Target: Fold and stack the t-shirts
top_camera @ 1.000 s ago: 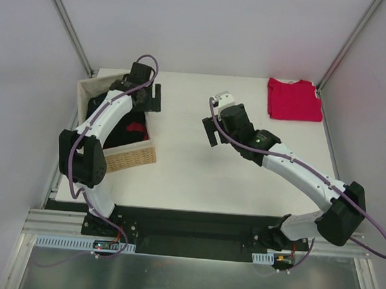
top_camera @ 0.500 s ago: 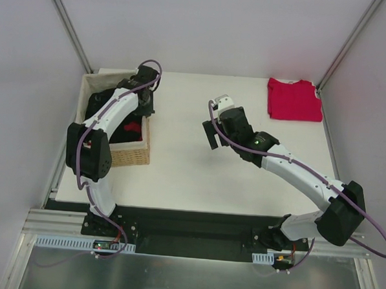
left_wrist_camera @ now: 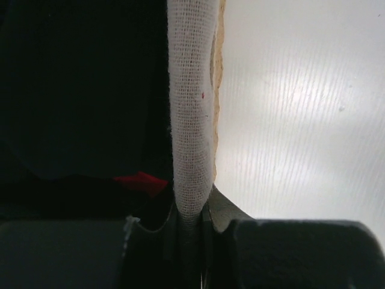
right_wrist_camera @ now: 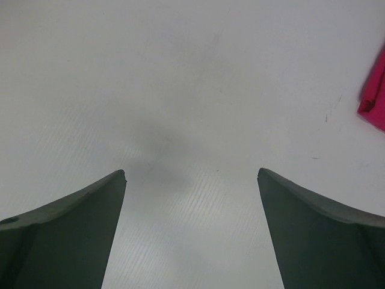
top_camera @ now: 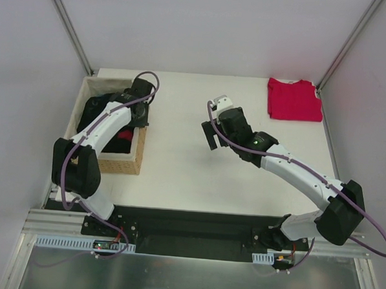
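Note:
A crimson-red t-shirt lies folded flat at the table's far right corner; its edge shows in the right wrist view. A black t-shirt lies bunched in the woven basket at the left, with a bit of red cloth beside it. My left gripper is shut on the basket's right wall. In the left wrist view the jaws pinch the white-lined rim, with black cloth on its inner side. My right gripper hovers open over bare table at mid-table, nothing between its fingers.
The basket stands along the table's left edge, close to the left side wall. Metal frame posts rise at the two far corners. The white table lies between the basket and the right arm.
My left gripper came down on the basket's right wall and shut on its rim. The basket swung from a skewed stance to lie straight along the left edge. The right arm barely moved.

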{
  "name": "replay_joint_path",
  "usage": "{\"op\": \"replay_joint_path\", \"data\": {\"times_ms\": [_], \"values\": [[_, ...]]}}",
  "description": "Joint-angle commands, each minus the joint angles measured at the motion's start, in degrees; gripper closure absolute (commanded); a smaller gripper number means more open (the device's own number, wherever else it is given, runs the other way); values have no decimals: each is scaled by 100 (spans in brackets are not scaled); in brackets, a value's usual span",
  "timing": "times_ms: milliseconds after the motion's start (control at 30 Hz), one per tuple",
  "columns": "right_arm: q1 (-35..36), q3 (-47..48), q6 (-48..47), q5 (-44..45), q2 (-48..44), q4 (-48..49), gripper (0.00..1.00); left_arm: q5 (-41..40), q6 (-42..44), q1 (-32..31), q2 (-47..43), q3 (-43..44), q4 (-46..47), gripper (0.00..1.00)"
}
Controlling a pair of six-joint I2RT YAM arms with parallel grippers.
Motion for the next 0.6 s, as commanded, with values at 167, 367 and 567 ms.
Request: {"op": "replay_joint_path", "data": {"times_ms": [167, 367, 567], "values": [[122, 247, -12, -36, 63, 158, 4, -1122, -194, 252, -1124, -803, -460, 100], [158, 265, -39, -9, 115, 141, 4, -1210, -124, 436, -1538, -1260, -442, 100], [184, 300, -30, -9, 168, 141, 4, -1026, 43, 638, -1766, -1664, -416, 100]]}}
